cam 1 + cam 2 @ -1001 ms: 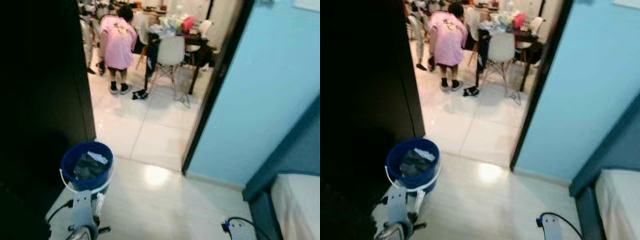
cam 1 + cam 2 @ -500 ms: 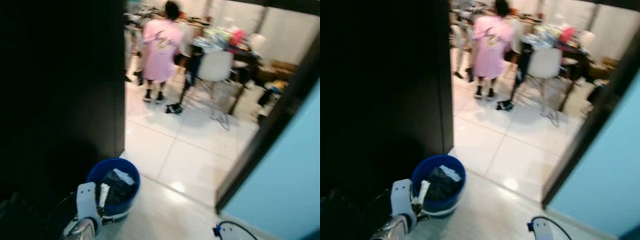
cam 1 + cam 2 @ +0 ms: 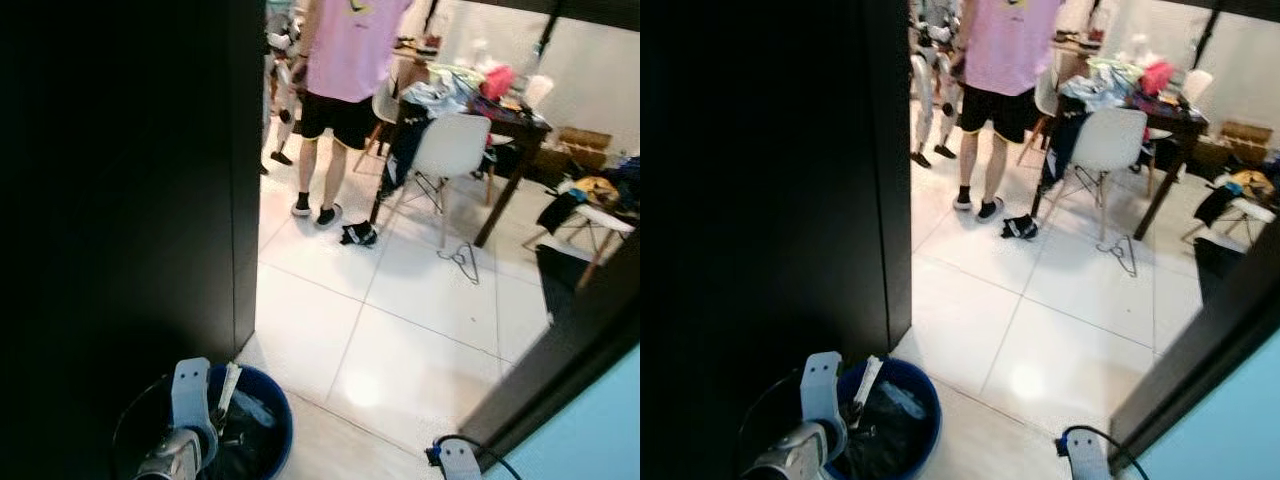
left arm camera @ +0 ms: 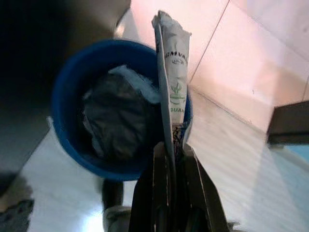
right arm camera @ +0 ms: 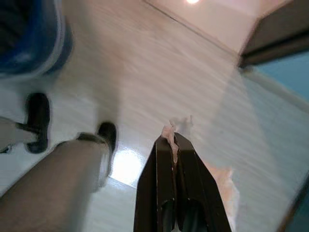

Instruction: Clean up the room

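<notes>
Left pincer [image 4: 175,145] is clamped on a white wrapper [image 4: 172,77] over the blue bucket [image 4: 67,140]; right pincer [image 5: 175,142], at 5 o'clock, pinches a tissue scrap [image 5: 174,128].

Bright far room, black shadowed door at left, wrist views blurred.

From head height, the paired eye views look forward and down through a dark doorway onto white floor tiles [image 3: 400,330], a person in a pink shirt [image 3: 350,50] standing well beyond; both share that scene, slightly offset sideways. The left wrist camera peers closely along its end effector [image 4: 171,145] straight down into a blue bucket [image 4: 72,87], the same bucket [image 3: 925,415] seen at the eye views' lower edge. The right wrist camera looks along its end effector [image 5: 174,142] toward pale flooring nearby.
</notes>
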